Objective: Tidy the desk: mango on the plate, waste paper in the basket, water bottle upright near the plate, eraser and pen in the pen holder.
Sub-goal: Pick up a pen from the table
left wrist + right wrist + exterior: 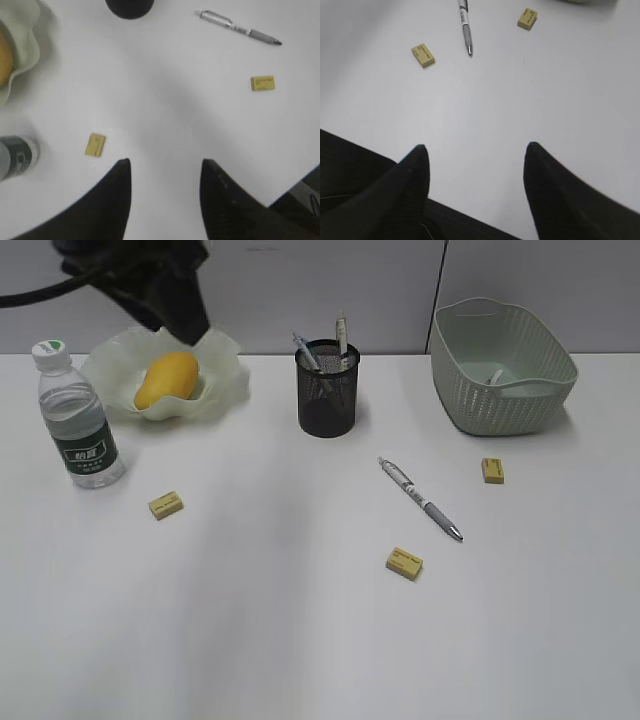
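The mango (167, 378) lies on the plate (108, 370). The water bottle (80, 420) stands upright to the plate's left. The pen holder (328, 395) holds pens. A small white scrap, perhaps the waste paper (496, 376), shows inside the basket (500, 408). A grey pen (420, 498) and three yellow erasers (166, 505) (404, 563) (492, 471) lie on the desk (280, 620). My left gripper (166, 162) is open and empty, high above the plate side; its nearest eraser (95, 145) lies below it. My right gripper (476, 147) is open and empty near the desk's front edge, with the pen (465, 27) ahead.
The left arm (150, 280) hangs over the plate at the back left. In the right wrist view two erasers (423, 55) (527, 19) flank the pen. The desk's front edge crosses that view's lower left, dark below it.
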Robot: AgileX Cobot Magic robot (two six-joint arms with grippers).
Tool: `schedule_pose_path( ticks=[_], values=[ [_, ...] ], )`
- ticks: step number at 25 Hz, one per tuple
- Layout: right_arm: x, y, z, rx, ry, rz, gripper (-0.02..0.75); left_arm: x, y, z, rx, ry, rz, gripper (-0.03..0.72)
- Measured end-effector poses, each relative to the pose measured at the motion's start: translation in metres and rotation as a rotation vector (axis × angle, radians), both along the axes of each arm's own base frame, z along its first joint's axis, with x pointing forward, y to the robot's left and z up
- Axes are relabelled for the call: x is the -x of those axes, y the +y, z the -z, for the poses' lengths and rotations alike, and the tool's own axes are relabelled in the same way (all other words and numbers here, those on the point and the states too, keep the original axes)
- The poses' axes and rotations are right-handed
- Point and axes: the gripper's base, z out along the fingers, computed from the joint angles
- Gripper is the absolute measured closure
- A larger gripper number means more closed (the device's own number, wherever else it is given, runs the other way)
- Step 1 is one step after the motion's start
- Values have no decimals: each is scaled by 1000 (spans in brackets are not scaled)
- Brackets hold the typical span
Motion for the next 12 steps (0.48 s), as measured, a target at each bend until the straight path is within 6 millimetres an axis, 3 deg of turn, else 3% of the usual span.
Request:
schedule_pose_path(
  ticks=[5, 12],
  values=[
    [0, 0, 0, -1, 0, 1, 260, 54, 33, 4, -19, 27, -1, 351],
    [0, 0, 0, -1, 0, 1, 260, 132, 81, 14, 39, -82, -13, 356]
  ],
)
